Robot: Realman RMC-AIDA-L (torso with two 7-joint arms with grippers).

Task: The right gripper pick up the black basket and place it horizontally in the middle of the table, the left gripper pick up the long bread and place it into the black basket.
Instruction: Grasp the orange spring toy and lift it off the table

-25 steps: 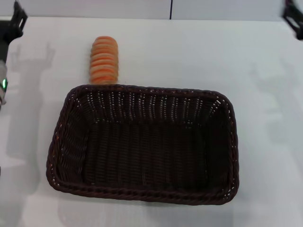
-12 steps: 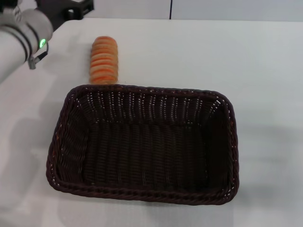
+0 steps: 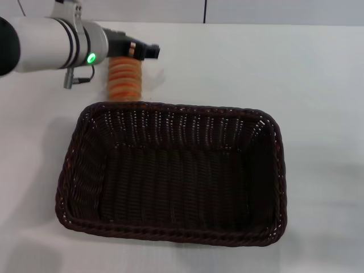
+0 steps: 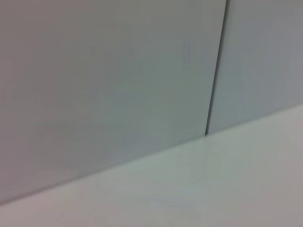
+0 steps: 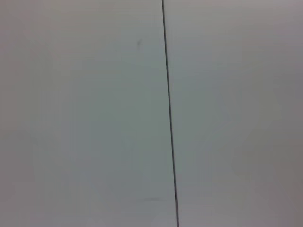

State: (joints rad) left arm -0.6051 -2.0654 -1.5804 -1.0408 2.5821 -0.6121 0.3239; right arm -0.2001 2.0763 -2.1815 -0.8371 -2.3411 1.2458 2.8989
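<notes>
The left arm (image 3: 51, 42), white with black rings and a lit green light, reaches in from the left side of the head view, lying nearly level. Its black left gripper (image 3: 139, 51) points to the right at the arm's end. The right arm is out of sight.

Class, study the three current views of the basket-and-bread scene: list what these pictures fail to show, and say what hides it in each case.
- Far end of the long bread: head view, covered by the left gripper.
- Whether the left gripper's fingers are open or shut: head view shows only its dark body; the left wrist view shows just wall and table.
- Right gripper: outside every view; the right wrist view shows only a plain surface with a seam.
- Table beneath the black basket: hidden by the basket.
</notes>
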